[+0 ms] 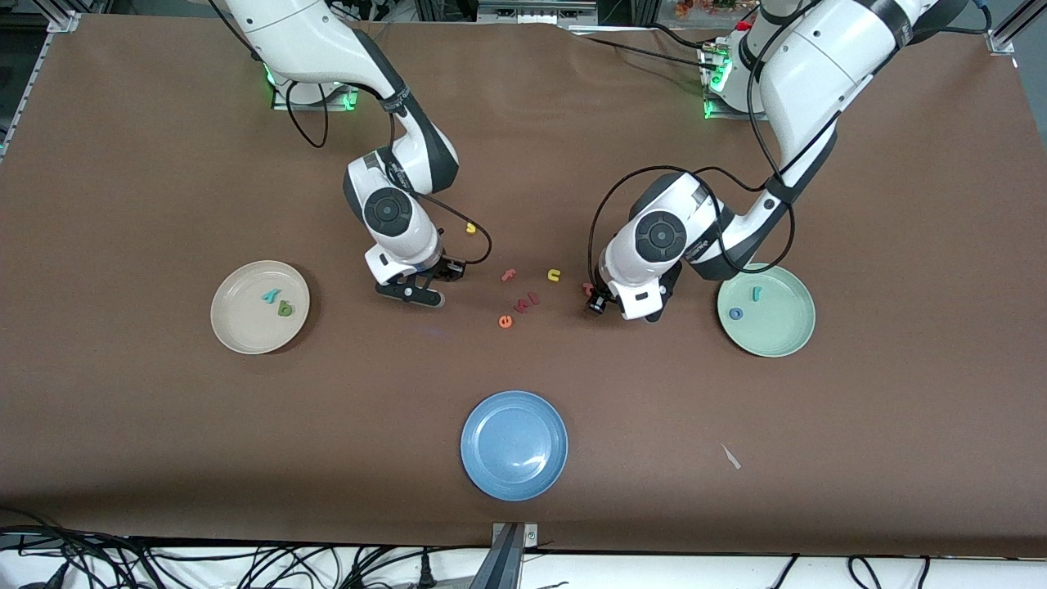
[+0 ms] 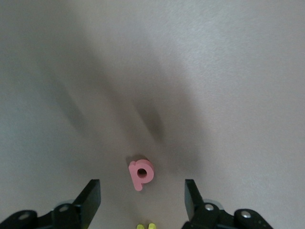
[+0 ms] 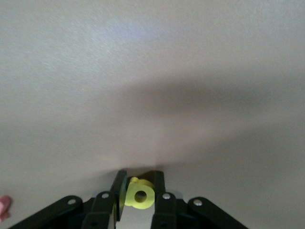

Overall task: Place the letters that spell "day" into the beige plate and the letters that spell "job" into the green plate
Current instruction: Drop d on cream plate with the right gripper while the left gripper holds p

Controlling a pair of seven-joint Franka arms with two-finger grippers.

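While the right gripper clamps the yellow round-bowled letter over the table, we see the left gripper with fingers apart around the pinkish-red letter. We find two letters in the beige plate, two in the green plate.

Both arms are glossy white with dark grey joints, black looping cables, black grippers, green-lit bases.
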